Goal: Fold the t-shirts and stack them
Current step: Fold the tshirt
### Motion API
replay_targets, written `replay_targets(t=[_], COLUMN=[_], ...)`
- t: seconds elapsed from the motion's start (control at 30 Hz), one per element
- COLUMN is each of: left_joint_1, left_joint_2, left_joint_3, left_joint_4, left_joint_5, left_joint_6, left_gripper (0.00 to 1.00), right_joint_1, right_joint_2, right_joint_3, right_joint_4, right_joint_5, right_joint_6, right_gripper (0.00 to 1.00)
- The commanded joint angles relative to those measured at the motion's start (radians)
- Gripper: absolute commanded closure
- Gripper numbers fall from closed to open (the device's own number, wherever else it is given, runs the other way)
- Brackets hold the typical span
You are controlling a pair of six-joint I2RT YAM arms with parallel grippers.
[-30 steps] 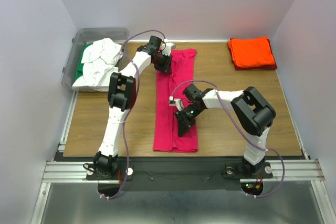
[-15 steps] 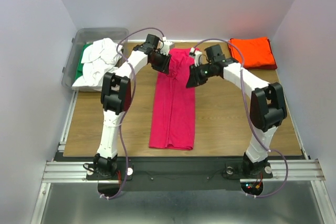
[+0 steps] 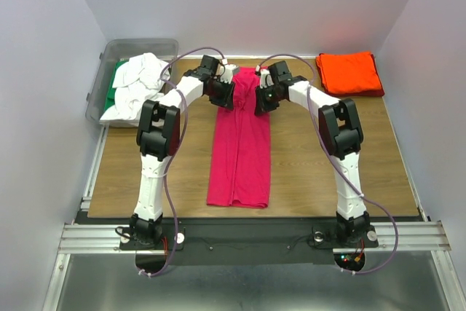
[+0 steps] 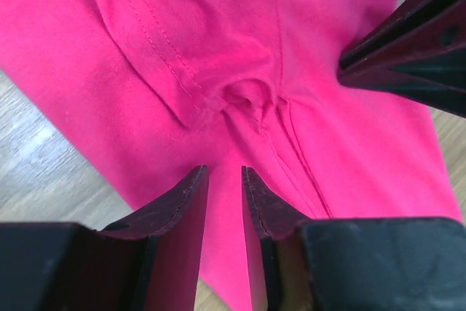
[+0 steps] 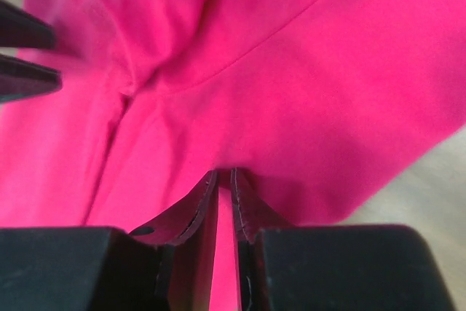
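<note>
A pink tee point(image 3: 239, 158) lies on the counter point(image 3: 320, 158) as one long, narrow strip. Its sides are already turned in, and its near hem rests square just short of my bases. From there the strip runs straight away from me, fairly flat along its length.

At its far end both of my arms meet. My left fingers point(image 3: 226, 97) sit at the left corner, drawn close together with pink cloth in the slim gap, and the cloth puckers just ahead of the tips. I don't judge that a grasp. My right fingers point(image 3: 262, 101) sit at the right corner, pressed nearly shut with a thin ridge of pink between them, so they appear clamped on the tee.

Past them, in the far right corner, an orange tee point(image 3: 349, 73) lies folded into a neat square. That one looks finished and marks where the stack should grow. At the far left a bin point(image 3: 98, 89) holds crumpled white tees point(image 3: 138, 81) over a green tee point(image 3: 115, 81), none of them folded.

By my reckoning the job is under halfway done. Two tees are folded, the orange and a dark red one under it, and a third is partway there. The pink one wants its far end carried toward the near hem, then a move onto the orange. The binned tees have not been started.
</note>
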Motion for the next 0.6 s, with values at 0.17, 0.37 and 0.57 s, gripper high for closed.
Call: replay_targets(t=[0.17,0.37,0.57], left_joint_1=[0.025,0.048,0.063], left_joint_2=[0.106,0.212,0.174], left_joint_3=[0.092,0.267,0.319], left_joint_4=[0.041,-0.018,-0.027], left_joint_5=[-0.008,-0.026,0.015], left_joint_6=[-0.062,-0.055,0.005], left_gripper=[0.68,0.68,0.58], right_joint_1=[-0.009,-0.03,-0.033], right_joint_2=[0.134,0.177,0.111], right_joint_3=[0.152,0.235,0.255], right_joint_4=[0.023,0.025,0.022], right_joint_5=[0.175,0.195,0.18], right_joint_6=[0.032,0.028,-0.031], right_gripper=[0.83,0.82,0.67])
